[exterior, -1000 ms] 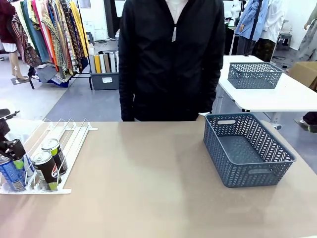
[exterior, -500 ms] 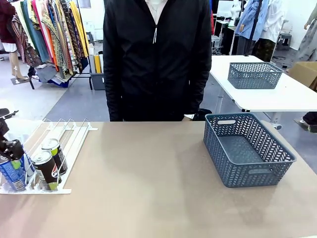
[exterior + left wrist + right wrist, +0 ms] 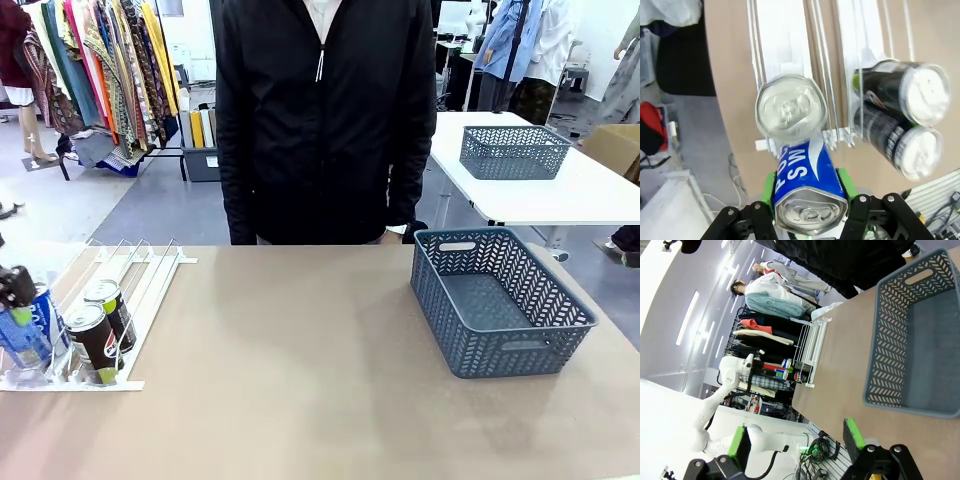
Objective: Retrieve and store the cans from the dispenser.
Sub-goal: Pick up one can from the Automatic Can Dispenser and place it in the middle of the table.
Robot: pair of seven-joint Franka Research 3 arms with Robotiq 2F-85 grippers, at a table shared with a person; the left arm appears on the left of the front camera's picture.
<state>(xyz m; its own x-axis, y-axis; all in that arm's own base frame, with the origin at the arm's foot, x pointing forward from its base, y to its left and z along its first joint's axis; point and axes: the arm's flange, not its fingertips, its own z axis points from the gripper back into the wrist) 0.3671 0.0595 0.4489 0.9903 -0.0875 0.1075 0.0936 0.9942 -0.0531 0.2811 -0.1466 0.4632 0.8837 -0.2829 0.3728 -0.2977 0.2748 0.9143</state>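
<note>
At the table's far left my left gripper is shut on a blue can with white lettering, holding it tilted just above the front end of the white dispenser. In the left wrist view the green pads squeeze this blue can, and a second silver can top shows right behind it over a lane. Two dark cans lie in the neighbouring lane against the clear stops. My right gripper hangs open above the table's near edge, with nothing between its fingers.
A grey lattice basket stands empty on the table's right side; it also shows in the right wrist view. A person in a black jacket stands at the far edge. A second basket sits on a white table behind.
My left gripper has lifted the blue can a little up off the dispenser's front end and tilted it. The person has shifted slightly to the left.
</note>
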